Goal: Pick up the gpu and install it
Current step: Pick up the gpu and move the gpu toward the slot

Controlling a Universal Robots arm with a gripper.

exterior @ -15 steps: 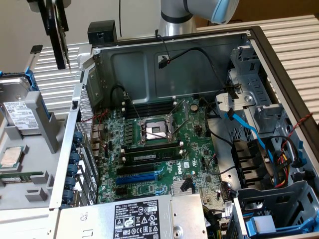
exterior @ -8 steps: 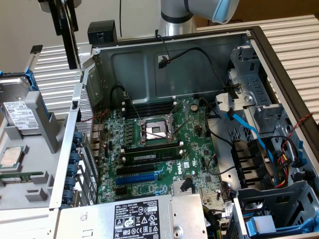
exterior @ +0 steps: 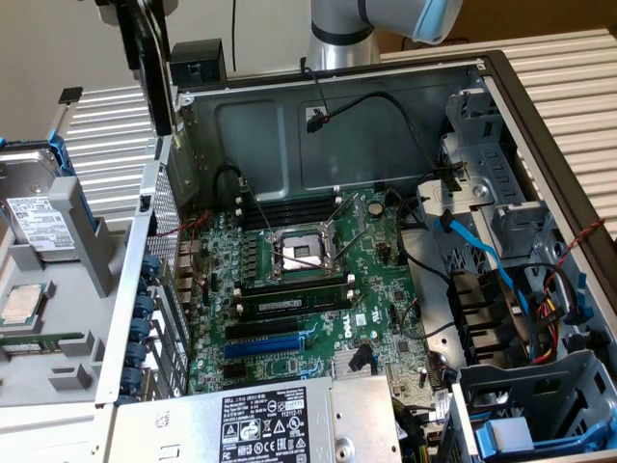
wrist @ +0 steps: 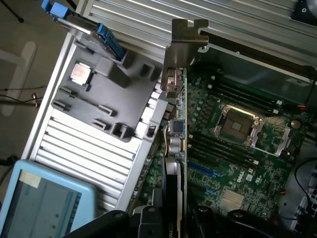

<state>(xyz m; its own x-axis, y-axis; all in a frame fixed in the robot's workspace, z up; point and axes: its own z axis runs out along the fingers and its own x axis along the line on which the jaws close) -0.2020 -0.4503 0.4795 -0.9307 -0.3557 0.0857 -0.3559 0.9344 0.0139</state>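
We see the gripper (wrist: 173,220) clamped on the gpu (wrist: 174,130), whose long axis runs straight out from it, with the motherboard (exterior: 289,289) at five o'clock in the exterior view.

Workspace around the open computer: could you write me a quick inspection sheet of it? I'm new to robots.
Surface: slatted metal table carrying an open computer case.
Job's things: graphics card held in the air near the case's rim; main board lies in the case, its blue slot empty.
Clutter: grey tray beside the case, with a hard drive and a processor chip.
Pincer: shut on the graphics card.
Cables: black cable, blue cable, red and yellow wires, all inside the case.
Surroundings: robot arm base behind the case; light-blue screen.
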